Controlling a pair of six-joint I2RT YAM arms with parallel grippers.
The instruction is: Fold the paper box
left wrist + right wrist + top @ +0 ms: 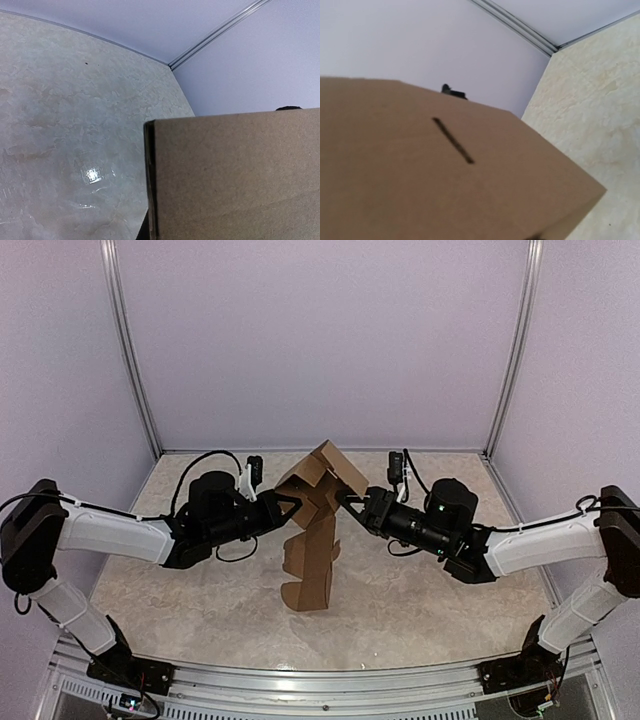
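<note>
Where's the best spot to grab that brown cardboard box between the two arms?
Probably the thin upper side panels of the paper box, coming in level from each side, where the left pincer and right pincer meet it. The long lower flap hangs loose and would likely just bend.

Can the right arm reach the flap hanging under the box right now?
Probably yes. The flap hangs just below the right gripper, with nothing between them; the left gripper is at the other side of the box.
</note>
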